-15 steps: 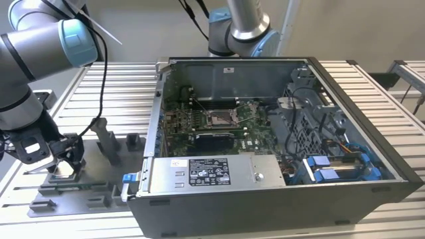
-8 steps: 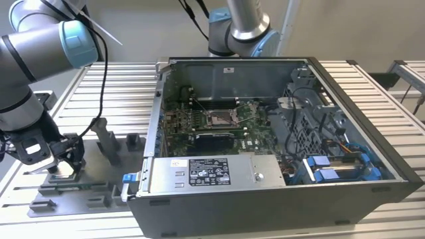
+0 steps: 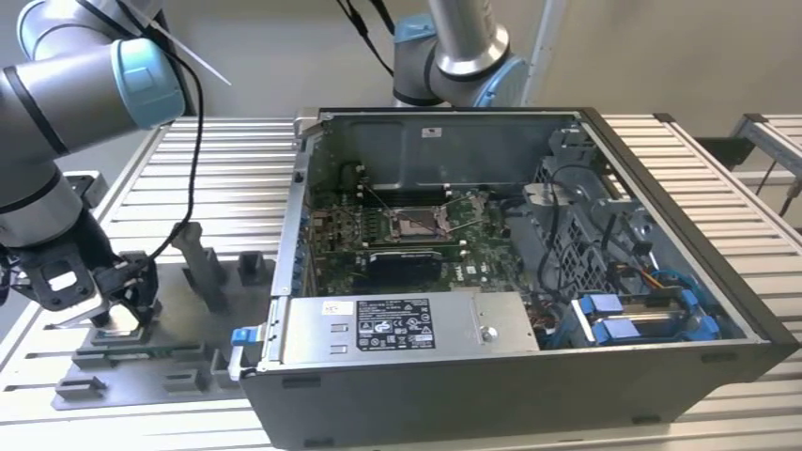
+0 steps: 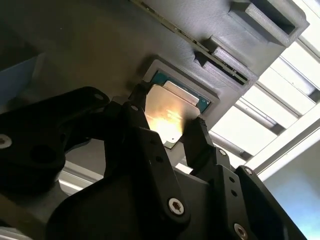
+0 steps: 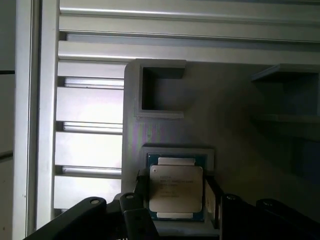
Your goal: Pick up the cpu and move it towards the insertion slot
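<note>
The cpu [image 5: 176, 187], a flat square chip with a silvery top [image 4: 172, 112], lies in the square pocket of a grey plastic tray [image 5: 170, 130]. My gripper [image 5: 175, 194] straddles it, with one black finger [image 4: 137, 100] against each of two opposite edges, and in both wrist views it looks shut on the chip. In the exterior view my gripper [image 3: 119, 315] is low over the tray [image 3: 126, 362] at that view's left. The insertion slot [image 3: 418, 223], a metal-framed socket with a dark centre, sits on the green board inside the open computer case [image 3: 701, 282].
The case's left wall [image 3: 300, 216] stands between the tray and the socket. Upright grey tray blocks [image 3: 201, 263] rise beside my gripper. A power supply box [image 3: 394, 329] and blue drive holders [image 3: 640, 315] fill the case's near side. A second arm [image 3: 457, 47] stands behind the case.
</note>
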Robot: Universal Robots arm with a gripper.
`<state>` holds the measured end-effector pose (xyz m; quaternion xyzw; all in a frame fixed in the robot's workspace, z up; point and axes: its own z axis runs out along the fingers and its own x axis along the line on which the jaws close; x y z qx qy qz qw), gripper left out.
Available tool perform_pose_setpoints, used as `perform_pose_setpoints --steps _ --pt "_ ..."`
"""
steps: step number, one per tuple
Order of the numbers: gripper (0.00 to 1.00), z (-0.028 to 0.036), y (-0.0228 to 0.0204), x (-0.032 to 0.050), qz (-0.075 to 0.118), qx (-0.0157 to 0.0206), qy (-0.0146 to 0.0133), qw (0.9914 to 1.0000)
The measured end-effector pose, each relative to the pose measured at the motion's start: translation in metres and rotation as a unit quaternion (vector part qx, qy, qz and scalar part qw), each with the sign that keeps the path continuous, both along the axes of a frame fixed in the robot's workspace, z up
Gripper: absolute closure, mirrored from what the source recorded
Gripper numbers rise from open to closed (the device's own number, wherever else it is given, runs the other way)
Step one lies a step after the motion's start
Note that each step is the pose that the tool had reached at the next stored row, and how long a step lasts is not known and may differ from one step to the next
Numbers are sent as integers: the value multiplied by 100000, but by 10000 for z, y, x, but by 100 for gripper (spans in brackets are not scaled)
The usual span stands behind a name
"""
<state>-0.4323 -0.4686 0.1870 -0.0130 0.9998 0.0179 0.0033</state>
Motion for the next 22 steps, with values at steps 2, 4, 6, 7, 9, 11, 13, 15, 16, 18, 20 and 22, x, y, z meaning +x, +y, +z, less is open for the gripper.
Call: perform_pose_setpoints --steps 2,4,6,7,9,11,13,15,16,18,20,22 --pt "100 -1 0 0 1 3 -4 100000" --pt "100 10 1 0 -7 42 -18 100000" --pt "100 69 0 -1 -42 65 121 100000" --pt "100 100 -1 -1 -41 65 186 100000" --pt "100 164 -1 0 -41 70 315 99999" --pt "100 225 -2 0 -39 68 454 99999" --pt "100 280 -2 0 -39 66 613 99998" --pt "100 335 -2 0 -40 70 726 99997" --pt "100 366 -2 0 -41 70 782 99997" --pt "100 421 -3 0 -40 65 895 99996" --pt "100 476 -2 0 -40 68 973 99995" --pt "100 533 -2 0 -40 69 1035 99995"
